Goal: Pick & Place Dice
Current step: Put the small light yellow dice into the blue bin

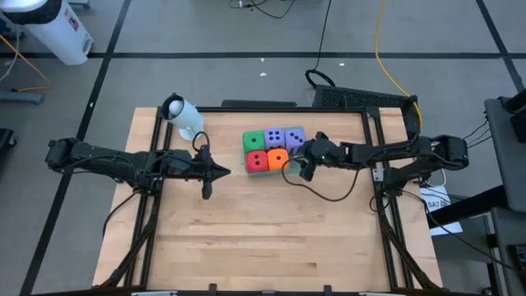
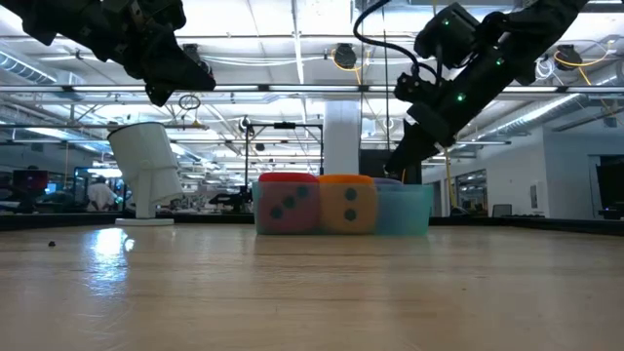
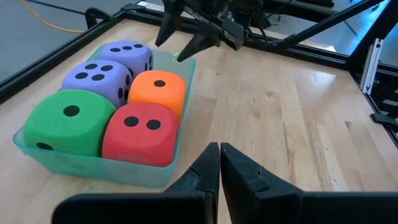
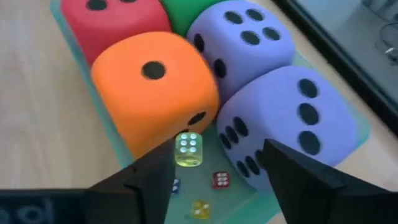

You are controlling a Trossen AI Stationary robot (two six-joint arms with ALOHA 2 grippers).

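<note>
A translucent teal tray (image 3: 158, 177) at the table's middle holds large foam dice: green (image 3: 65, 121), red (image 3: 140, 134), orange (image 3: 158, 90) and two purple (image 3: 99, 78) (image 3: 127, 56). My right gripper (image 4: 217, 165) hangs open over the tray's right end. A small clear green die (image 4: 188, 149) shows between its fingers, free of both; whether it rests on the tray I cannot tell. Small red (image 4: 220, 180), yellow (image 4: 200, 210) and blue (image 4: 176, 185) dice lie on the tray floor. My left gripper (image 3: 219, 165) is shut, left of the tray, above the table.
A white cup-like object (image 1: 182, 115) stands tilted at the table's far left. A black cable (image 1: 329, 193) loops in the air beside the right arm. The near half of the table (image 1: 263, 247) is bare wood.
</note>
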